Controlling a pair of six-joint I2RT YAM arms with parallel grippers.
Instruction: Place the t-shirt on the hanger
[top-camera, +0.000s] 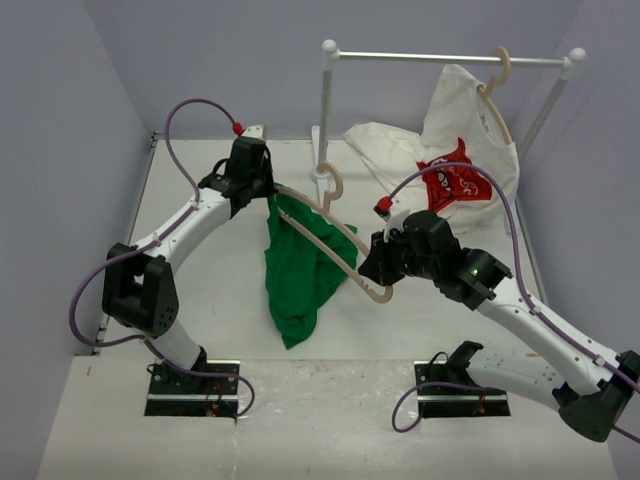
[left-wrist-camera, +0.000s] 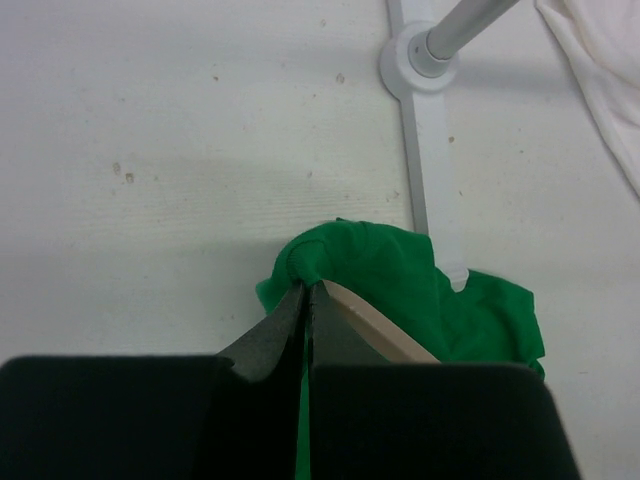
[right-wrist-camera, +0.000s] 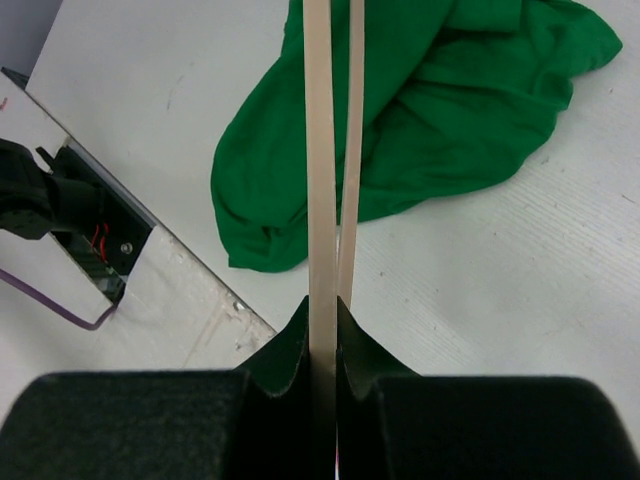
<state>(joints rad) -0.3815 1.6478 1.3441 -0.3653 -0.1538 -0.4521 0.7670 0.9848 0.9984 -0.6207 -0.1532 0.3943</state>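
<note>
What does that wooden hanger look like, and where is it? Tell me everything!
The hanger is thin pale wood, a triangle with a curved wooden hook. It is held tilted above the table, not on the rail. The right gripper is shut on one corner. Its other end is tucked inside the green t-shirt, where the left gripper pinches the cloth.

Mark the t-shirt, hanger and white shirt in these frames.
t-shirt (top-camera: 295, 290): top external view, middle of the hanging green cloth.
hanger (right-wrist-camera: 318, 150): right wrist view, on the wider left bar above the jaws.
white shirt (top-camera: 460, 115): top external view, upper body below the collar.
</note>
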